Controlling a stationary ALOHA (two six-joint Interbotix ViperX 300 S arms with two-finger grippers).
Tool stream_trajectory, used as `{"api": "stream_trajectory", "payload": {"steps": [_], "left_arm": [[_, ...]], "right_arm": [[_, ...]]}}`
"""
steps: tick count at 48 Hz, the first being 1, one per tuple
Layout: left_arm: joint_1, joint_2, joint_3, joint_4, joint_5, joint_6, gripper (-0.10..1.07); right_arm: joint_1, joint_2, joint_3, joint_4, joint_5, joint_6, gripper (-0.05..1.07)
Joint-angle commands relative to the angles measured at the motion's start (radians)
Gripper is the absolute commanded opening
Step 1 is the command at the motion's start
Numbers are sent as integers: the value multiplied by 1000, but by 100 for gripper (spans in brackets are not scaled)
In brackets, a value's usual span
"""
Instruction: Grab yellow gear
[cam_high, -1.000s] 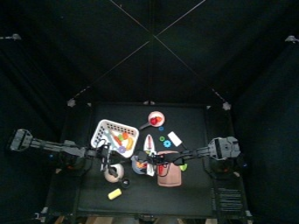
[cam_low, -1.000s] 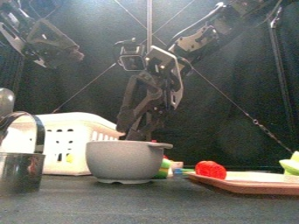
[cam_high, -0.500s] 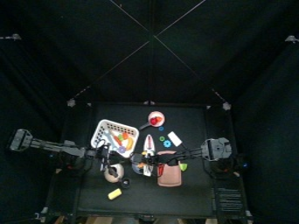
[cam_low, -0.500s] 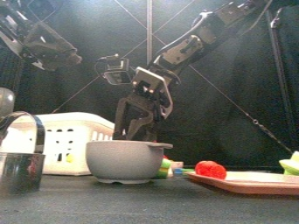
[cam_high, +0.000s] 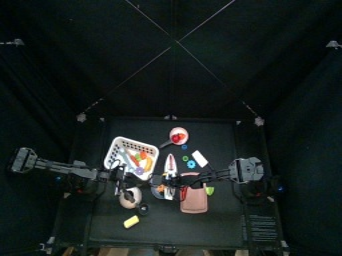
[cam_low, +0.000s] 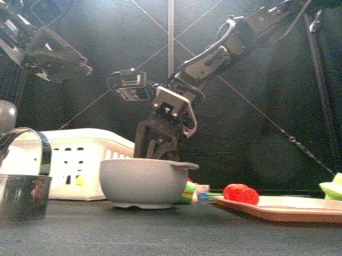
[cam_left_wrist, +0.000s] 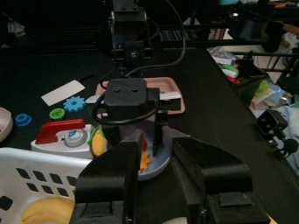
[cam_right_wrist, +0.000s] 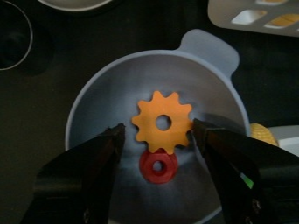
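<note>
We found the yellow gear (cam_right_wrist: 165, 123) lying flat in the grey bowl (cam_right_wrist: 105, 83), its lower teeth overlapping a small red ring (cam_right_wrist: 156, 166) also in the bowl. The right gripper (cam_right_wrist: 163, 140) hung directly over the bowl, jaws spread wide and empty. The gear looked light, stiff, slick plastic — we judged opposite teeth the best hold. The left gripper (cam_left_wrist: 149, 175) idled beside the bowl, open, holding nothing.

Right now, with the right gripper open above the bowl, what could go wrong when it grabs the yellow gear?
1. The red ring touches the yellow gear, so the right gripper may catch both.
2. The yellow gear lies flat in the bowl; the jaws may hit the curved wall or slide off it.
</note>
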Motion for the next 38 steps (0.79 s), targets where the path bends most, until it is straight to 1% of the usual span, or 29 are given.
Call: {"api": "stream_trajectory", "payload": {"steps": [1, 32, 38], "left_arm": [[2, 0, -11, 0, -11, 2, 68], [2, 0, -9, 0, -11, 2, 68], [0, 0, -9, 0, -11, 2, 68]], "right_arm": [[-12, -17, -23, -2, 6, 3, 94], [-18, 15, -35, -3, 11, 3, 94], [-18, 25, -37, -3, 26, 2, 93]]}}
